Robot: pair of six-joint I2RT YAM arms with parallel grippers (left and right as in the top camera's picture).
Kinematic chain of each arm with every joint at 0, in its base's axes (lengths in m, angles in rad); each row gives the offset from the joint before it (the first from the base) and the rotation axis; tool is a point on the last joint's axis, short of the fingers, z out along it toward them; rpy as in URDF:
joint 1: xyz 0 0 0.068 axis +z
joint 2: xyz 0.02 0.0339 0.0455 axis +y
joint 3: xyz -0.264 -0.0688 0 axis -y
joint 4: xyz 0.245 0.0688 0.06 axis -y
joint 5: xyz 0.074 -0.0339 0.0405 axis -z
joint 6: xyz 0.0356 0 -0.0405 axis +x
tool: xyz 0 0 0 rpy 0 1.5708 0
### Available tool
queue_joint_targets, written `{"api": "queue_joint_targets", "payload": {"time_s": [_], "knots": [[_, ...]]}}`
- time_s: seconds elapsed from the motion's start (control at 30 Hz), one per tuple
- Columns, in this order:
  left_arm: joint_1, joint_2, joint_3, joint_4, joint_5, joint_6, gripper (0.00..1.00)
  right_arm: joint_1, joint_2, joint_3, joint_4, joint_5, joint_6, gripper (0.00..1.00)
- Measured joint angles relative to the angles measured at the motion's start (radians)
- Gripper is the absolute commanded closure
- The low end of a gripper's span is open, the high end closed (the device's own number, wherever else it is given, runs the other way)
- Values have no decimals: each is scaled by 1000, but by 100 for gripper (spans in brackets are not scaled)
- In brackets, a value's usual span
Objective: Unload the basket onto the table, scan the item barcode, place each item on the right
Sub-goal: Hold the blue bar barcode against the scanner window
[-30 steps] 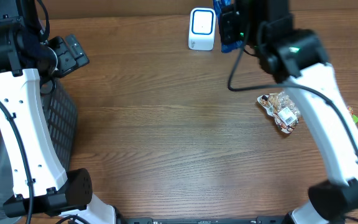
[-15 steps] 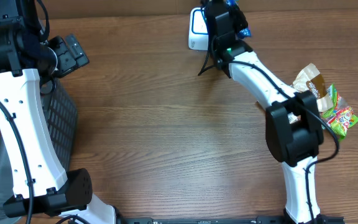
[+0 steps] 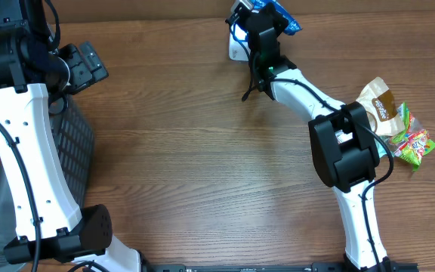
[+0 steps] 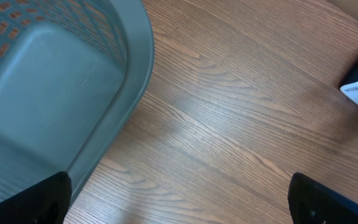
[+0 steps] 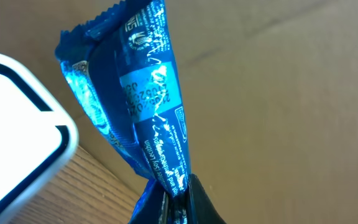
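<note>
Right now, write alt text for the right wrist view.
A crinkled blue foil wrapper, pinched at its lower end by the right jaws, rises beside a white rounded scanner box. Behind are a wooden tabletop and brown cardboard.

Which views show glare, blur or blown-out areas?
Right wrist: foil glare on the wrapper, and the scanner is blown out white and cropped at the edge. Left wrist: pale sheen on the table, slightly soft. Overhead: even light, sharp.

A grey plastic basket [image 3: 78,151] with mesh walls stands at the left edge of the wooden table [image 3: 202,166]. Near the right edge lie a cream-and-brown snack packet [image 3: 380,102] and a green one [image 3: 414,140], touching. Brown cardboard [image 5: 278,93] backs the far side.
</note>
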Motion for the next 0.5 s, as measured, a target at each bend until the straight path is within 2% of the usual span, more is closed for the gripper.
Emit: {"api": "queue_joint_targets", "payload": {"time_s": [0.2,0.5], "knots": [[0,0,0,0,0,0,0,0,23,0,68,-114,-46,96],[0,0,0,0,0,0,0,0,96,0,131,-148,-51,96]]}}
